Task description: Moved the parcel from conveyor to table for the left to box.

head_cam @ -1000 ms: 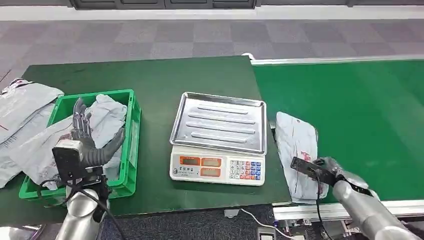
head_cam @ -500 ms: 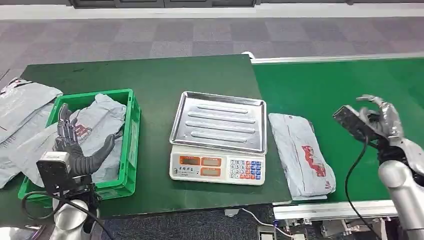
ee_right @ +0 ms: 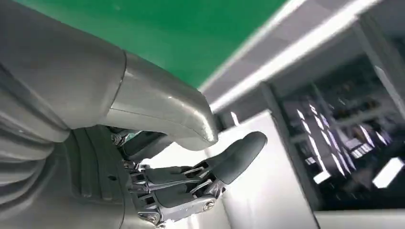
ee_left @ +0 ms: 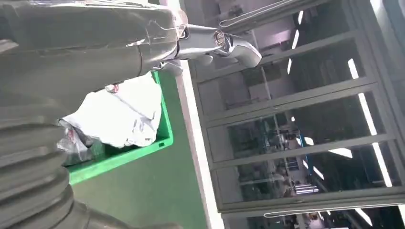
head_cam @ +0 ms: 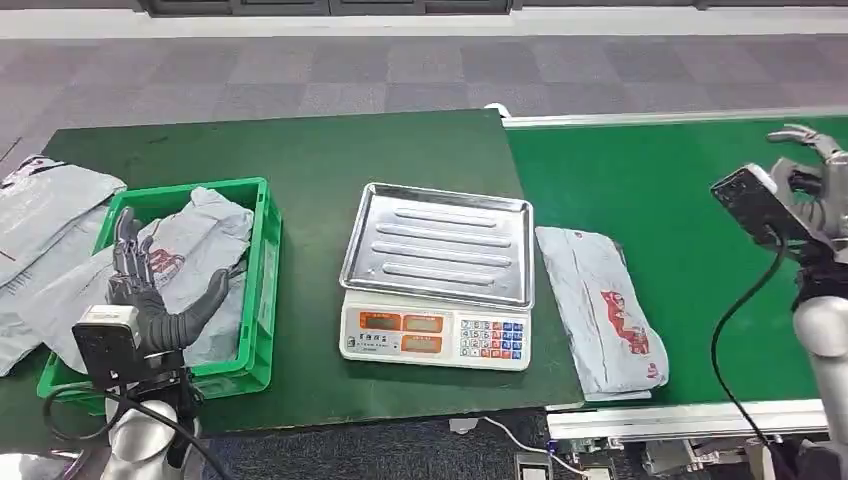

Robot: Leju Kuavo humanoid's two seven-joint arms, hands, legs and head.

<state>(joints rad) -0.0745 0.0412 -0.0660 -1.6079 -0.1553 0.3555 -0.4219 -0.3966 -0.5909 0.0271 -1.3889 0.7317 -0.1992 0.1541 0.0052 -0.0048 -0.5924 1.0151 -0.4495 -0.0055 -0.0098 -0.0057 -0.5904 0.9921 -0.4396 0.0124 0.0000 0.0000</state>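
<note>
The conveyor [head_cam: 700, 200] and tabletop [head_cam: 300, 150] meet beside the scale [head_cam: 437, 275]. The grey parcel [head_cam: 600, 305] lies across that seam (likely staged for the right hand). The green crate [head_cam: 262, 260] holds other bags. Left hand [head_cam: 150, 290] hovers over it, fingers spread, empty; right hand [head_cam: 810, 180], raised, empty, is partly cropped.

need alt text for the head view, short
A grey parcel lies at the table's edge beside a scale, partly on the green conveyor. The right hand is raised, open; the left hand hovers over a green crate of parcels.
</note>
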